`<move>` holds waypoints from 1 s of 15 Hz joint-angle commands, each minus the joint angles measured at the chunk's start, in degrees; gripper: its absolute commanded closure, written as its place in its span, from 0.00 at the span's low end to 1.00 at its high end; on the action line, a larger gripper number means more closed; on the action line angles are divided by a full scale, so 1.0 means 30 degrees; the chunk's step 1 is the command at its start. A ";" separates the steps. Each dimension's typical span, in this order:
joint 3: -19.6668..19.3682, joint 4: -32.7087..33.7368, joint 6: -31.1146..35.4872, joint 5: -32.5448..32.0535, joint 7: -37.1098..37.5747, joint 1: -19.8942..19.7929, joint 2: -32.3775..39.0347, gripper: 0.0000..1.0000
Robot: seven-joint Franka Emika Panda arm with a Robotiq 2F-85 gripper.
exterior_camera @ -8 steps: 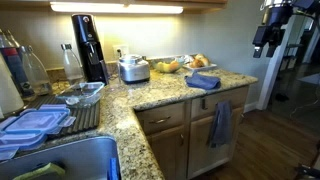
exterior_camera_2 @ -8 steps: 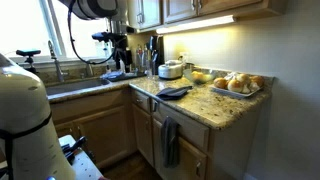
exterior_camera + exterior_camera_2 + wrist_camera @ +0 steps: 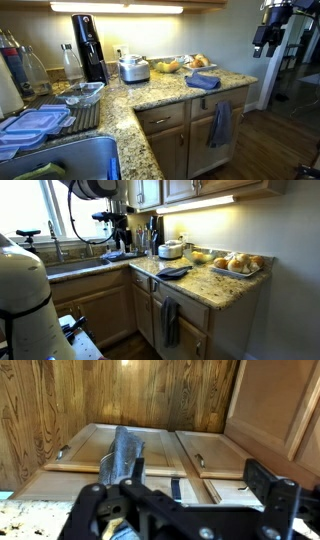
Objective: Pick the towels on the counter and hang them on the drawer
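Speckled granite forms the counter (image 3: 150,100) that fills an exterior view. A blue folded towel (image 3: 203,81) lies flat on it near the outer corner. Just below, a hanging towel (image 3: 220,125) of the same blue is draped over the drawer (image 3: 235,98). The gripper (image 3: 265,42) hangs high at the picture's right edge, out past the end of the counter and well apart from both cloths. Its jaws look spread and hold nothing. From it, the folded towel lies down and toward the picture's left, and its long side seems to run along the counter's front edge. In the opposite exterior view the gripper (image 3: 117,228) sits high, up and to the picture's left of the folded towel (image 3: 175,272). The towel reads as a dark flat patch on the stone, with the hanging towel (image 3: 170,322) beneath it. The wrist view looks down on light oak cabinet fronts (image 3: 215,450), with the hanging towel (image 3: 125,455) left of centre and a sliver of counter (image 3: 20,520) at lower left. The gripper (image 3: 185,505) shows as dark fingers set far apart, with nothing between them. The folded towel just shows at the bottom edge here. The rest of it probably lies beyond the bottom edge, so the reach would go back over the counter and then down.
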 commanded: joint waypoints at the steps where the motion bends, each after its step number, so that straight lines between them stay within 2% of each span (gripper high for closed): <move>1: 0.0002 0.0038 -0.0051 -0.0003 -0.0005 -0.0013 0.0004 0.00; 3: -0.0009 0.0101 0.0058 -0.0075 -0.0115 -0.0023 0.0148 0.00; 7: -0.0231 0.0915 0.0889 -0.0596 -0.0995 -0.0227 0.1979 0.00; 15: -0.0986 0.3459 0.4952 -0.1926 -0.2831 -0.0708 0.7962 0.00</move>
